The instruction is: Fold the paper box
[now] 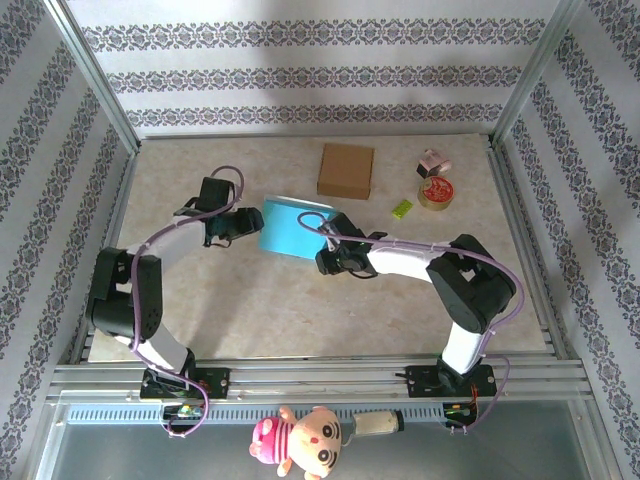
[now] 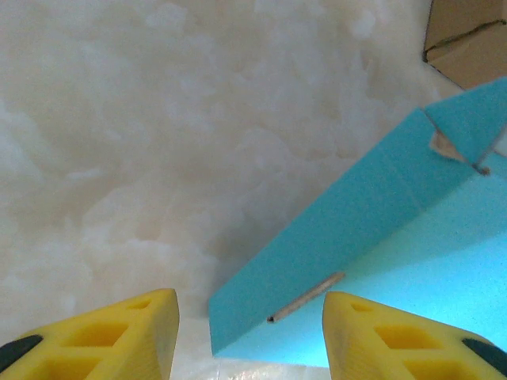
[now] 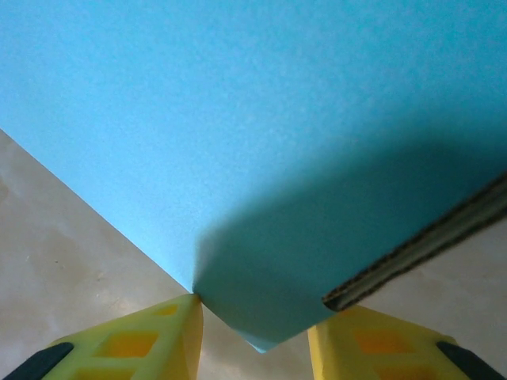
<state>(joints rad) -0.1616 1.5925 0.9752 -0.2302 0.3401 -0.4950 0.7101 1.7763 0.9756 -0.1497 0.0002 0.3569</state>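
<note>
Marbled beige tabletop (image 1: 300, 310), blue paper box (image 1: 290, 228) mid-frame in top view. Left gripper (image 2: 249, 294) wide, box edge btwn jaws; right gripper (image 3: 255, 313) narrow round a corner, can't tell if gripping. Risk: thin corner pinch may slip, creasing panel

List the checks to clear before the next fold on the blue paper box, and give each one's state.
1. Corner of blue paper box between fingers of right gripper: ok.
2. Firm hold by right gripper: cannot tell.
3. Opening of left gripper wide, facing the box's edge: ok.
4. Box held by left gripper: not ok, not yet closed.
5. Gap between brown box and the blue one: ok.
</note>
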